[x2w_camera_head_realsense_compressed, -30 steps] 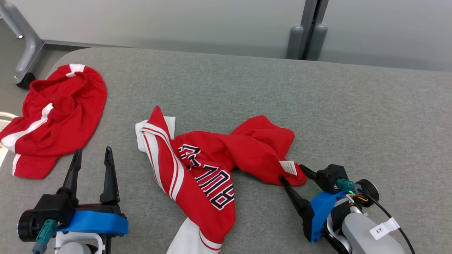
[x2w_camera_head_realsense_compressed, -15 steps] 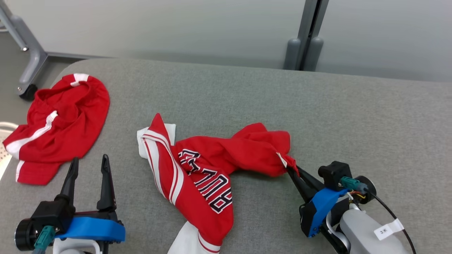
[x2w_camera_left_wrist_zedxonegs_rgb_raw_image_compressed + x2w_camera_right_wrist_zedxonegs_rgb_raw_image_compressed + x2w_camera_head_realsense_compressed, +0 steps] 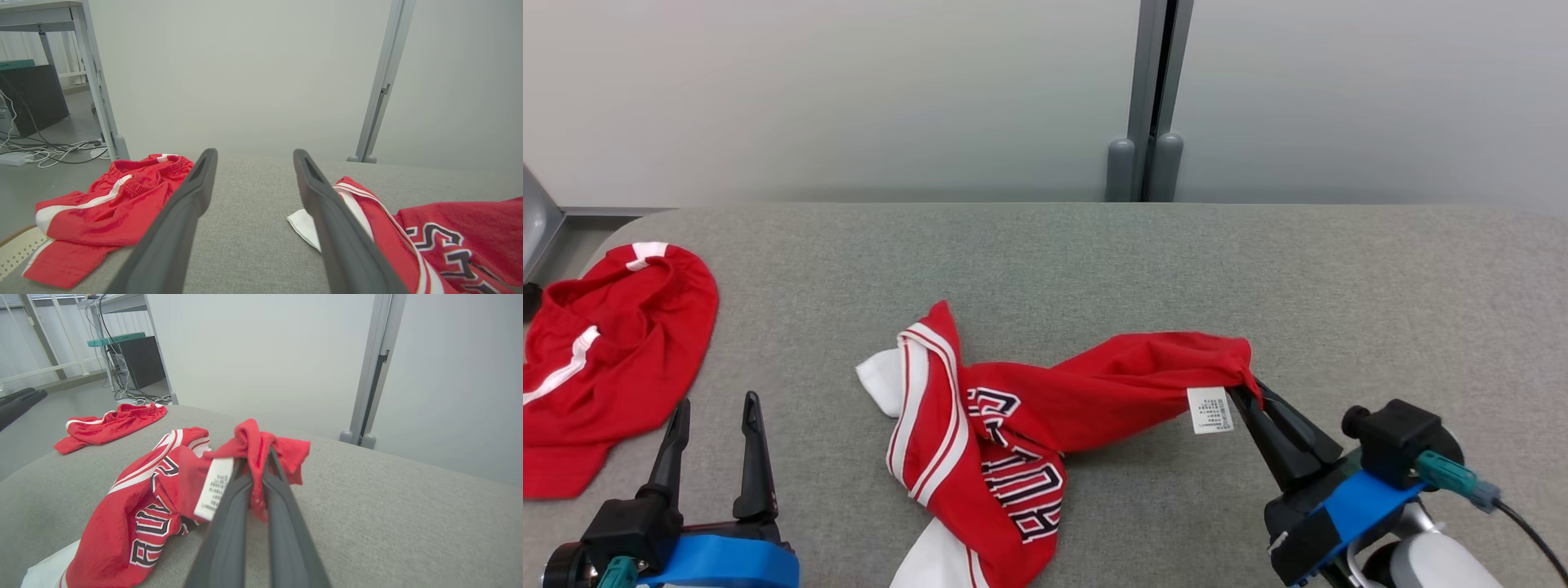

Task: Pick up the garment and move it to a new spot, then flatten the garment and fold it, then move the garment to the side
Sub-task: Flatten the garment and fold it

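Over on my right side, my right gripper (image 3: 1245,392) is clamped tight on a bunched-up red corner of the jersey (image 3: 1013,425), just beside the white care label (image 3: 1209,410). In the right wrist view the fabric is pinched between the two dark fingers with a little tuft poking up past the tips, and the label hangs off the left finger.

From that pinch the cloth runs back in a twisted band to the rest of the jersey, which sits crumpled near the middle front of the grey padded table (image 3: 1094,269). You can see white stripes, dark letters outlined in white, and a white bit spilling toward the near edge. Can't make out the whole word from here, the folds eat it.

My left gripper (image 3: 715,404) is at the front left, fingers spread wide, nothing in them. It sits well above the table between the jersey and a pair of red shorts (image 3: 605,351), apart from both.

Those shorts have a white side stripe and lie rumpled at the table's left edge, well apart from the jersey. Behind the table are pale wall panels with a grey post (image 3: 1152,98).
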You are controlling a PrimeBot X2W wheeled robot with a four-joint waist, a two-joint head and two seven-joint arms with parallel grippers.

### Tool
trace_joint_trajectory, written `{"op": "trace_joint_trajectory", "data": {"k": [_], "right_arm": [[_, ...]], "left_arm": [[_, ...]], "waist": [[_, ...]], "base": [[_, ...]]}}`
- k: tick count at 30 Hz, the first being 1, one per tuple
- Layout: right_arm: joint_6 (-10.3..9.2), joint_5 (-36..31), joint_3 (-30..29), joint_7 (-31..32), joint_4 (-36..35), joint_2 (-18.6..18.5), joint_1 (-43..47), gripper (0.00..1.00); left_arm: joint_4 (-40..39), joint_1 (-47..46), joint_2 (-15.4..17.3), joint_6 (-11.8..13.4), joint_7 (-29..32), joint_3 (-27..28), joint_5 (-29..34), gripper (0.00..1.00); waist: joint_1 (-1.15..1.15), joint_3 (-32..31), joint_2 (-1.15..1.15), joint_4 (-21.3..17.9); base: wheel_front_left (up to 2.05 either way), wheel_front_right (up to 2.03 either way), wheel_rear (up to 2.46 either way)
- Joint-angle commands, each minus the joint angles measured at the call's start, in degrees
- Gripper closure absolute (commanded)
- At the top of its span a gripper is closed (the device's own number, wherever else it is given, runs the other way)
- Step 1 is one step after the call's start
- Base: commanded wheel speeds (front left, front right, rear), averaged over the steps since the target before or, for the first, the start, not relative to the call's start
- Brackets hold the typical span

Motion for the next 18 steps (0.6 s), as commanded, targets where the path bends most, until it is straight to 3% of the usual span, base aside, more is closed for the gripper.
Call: {"op": "trace_joint_trajectory", "data": {"k": [1, 9, 14, 18], "right_arm": [[0.01, -0.57, -0.52, 0.54, -1.17, -0.37, 1.01, 1.00], [0.01, -4.73, -7.63, 15.59, -27.28, 3.09, 10.76, 1.00], [0.01, -5.51, -9.40, 18.36, -30.59, 3.56, 12.21, 1.00], [0.01, -6.12, -10.64, 17.69, -28.56, 3.57, 10.24, 1.00]], "left_arm": [[-0.12, 0.56, 0.22, 0.00, -0.25, -0.03, 0.43, 0.00], [-0.10, 0.38, 0.24, -0.12, -0.26, -0.24, 0.47, 0.00], [-0.47, 0.15, -0.08, -0.18, -0.26, -0.44, 0.57, 0.00], [-0.77, -0.57, -0.31, -0.23, -0.26, -0.37, 0.43, 0.00]], "waist": [[0.01, -0.18, 0.01, -0.24], [0.01, -0.45, 0.01, -0.56], [0.01, -0.01, 0.01, -0.06], [0.01, 1.10, 0.01, 0.47]], "base": [[0.00, 0.00, 0.00], [0.00, 0.00, 0.00], [0.00, 0.00, 0.00], [0.00, 0.00, 0.00]]}}
